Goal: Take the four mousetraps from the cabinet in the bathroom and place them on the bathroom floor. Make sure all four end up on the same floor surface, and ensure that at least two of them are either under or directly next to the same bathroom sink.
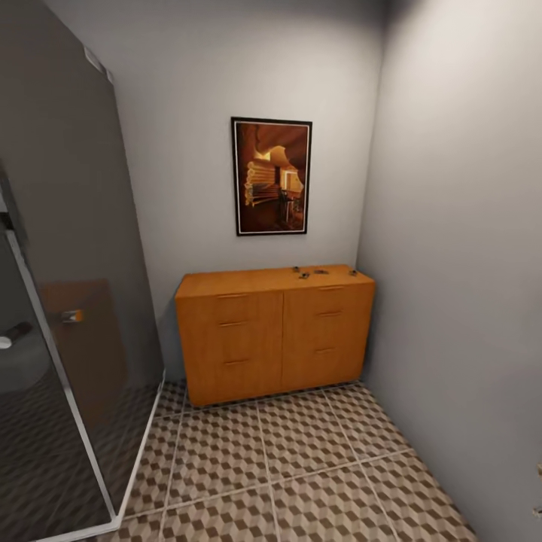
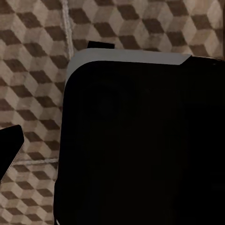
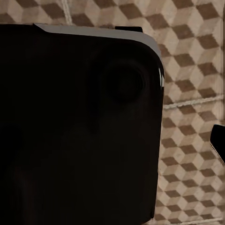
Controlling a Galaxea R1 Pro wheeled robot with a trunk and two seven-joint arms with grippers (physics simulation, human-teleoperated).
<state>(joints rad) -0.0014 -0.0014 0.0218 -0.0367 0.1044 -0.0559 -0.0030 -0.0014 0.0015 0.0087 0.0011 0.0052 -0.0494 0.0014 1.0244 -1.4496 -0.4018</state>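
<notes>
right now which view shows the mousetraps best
The head view: the mousetraps lie as small dark specks on the right part of the cabinet top, too small to count surely. Both wrist views look down at the tiled floor past a dark body of the robot.

Low, wide orange-brown cabinet [image 1: 275,335] at center of the head view, against the back wall, doors shut. Small dark mousetraps [image 1: 305,275] scattered on the right half of its flat top. Cube-patterned bathroom floor [image 1: 301,467] across the lower frame.
</notes>
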